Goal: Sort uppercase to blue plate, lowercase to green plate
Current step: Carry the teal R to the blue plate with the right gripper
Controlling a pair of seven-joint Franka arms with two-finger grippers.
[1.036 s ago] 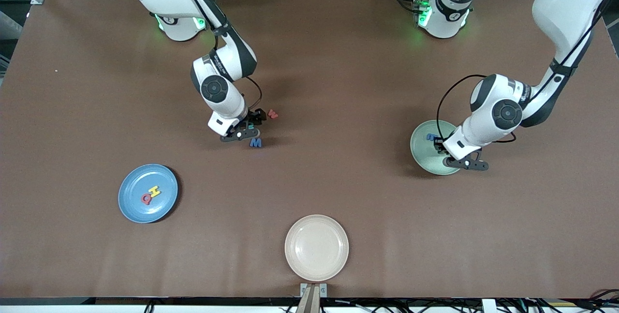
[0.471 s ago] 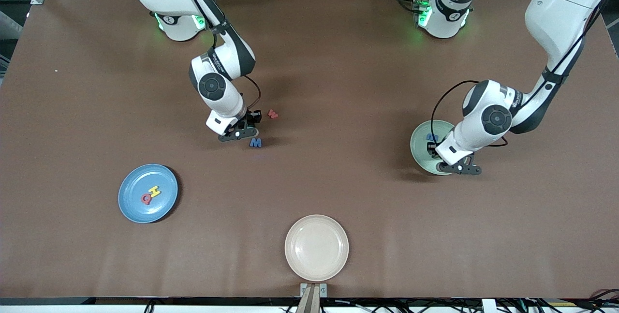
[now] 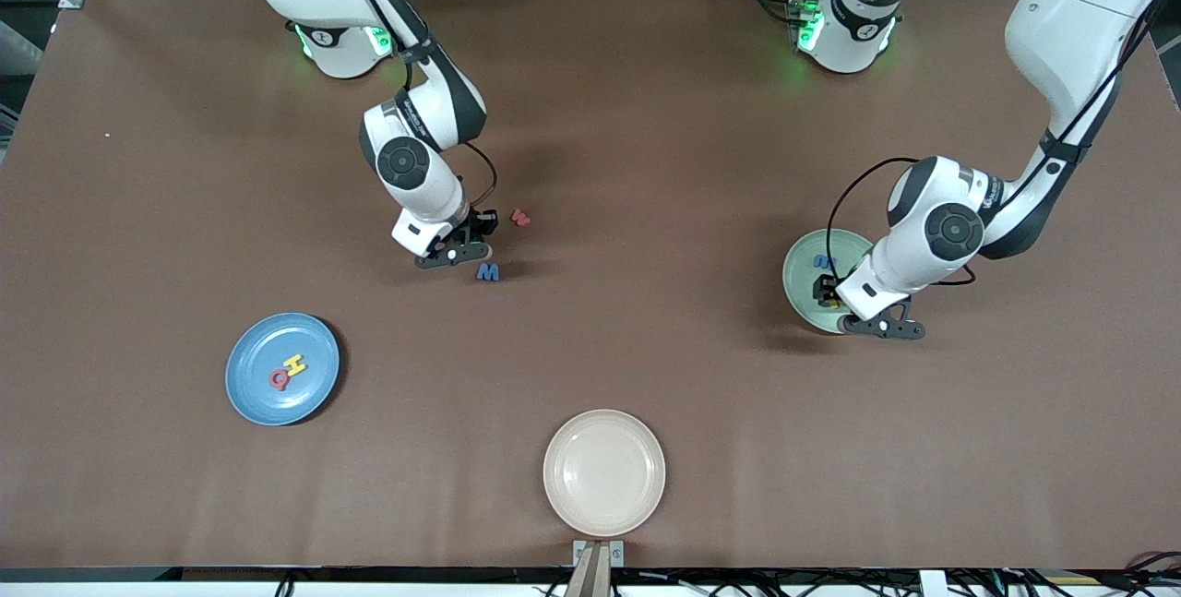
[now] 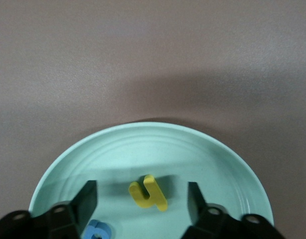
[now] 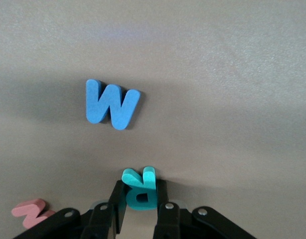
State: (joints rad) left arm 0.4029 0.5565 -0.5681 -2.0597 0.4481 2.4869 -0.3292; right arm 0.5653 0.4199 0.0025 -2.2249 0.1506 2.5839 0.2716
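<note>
My right gripper point(image 5: 138, 209) is down at the table surface near the middle, its fingers point(image 5: 119, 201) clamped on the teal R point(image 5: 139, 188), which lies flat between them. Just clear of its fingertips lies the blue M point(image 3: 487, 272), flat on the table, nearer the front camera than the gripper. The red w point(image 3: 521, 218) lies close beside the gripper, toward the left arm's end and farther from the front camera than the M; I catch its pink edge at the corner of the right wrist view point(image 5: 29, 211).

My left gripper point(image 4: 142, 199) hangs low over the green plate point(image 3: 801, 288), jaws spread apart with nothing between the pads. The yellow h point(image 4: 148, 193) lies flat on the plate directly below, in the gap between the two fingers point(image 4: 85, 200) and touching neither. A blue lowercase letter point(image 4: 97, 232) lies on the same plate just beside one finger; from the front I see it near the plate's rim point(image 3: 822, 260), farther from the camera than the gripper.

The blue plate point(image 3: 254, 403) is well away from both grippers, toward the right arm's end and nearer the front camera. On it the yellow H point(image 3: 294, 364) and red Q point(image 3: 279, 380) lie touching each other.

The beige plate point(image 3: 603, 426) sits at the table edge nearest the front camera
</note>
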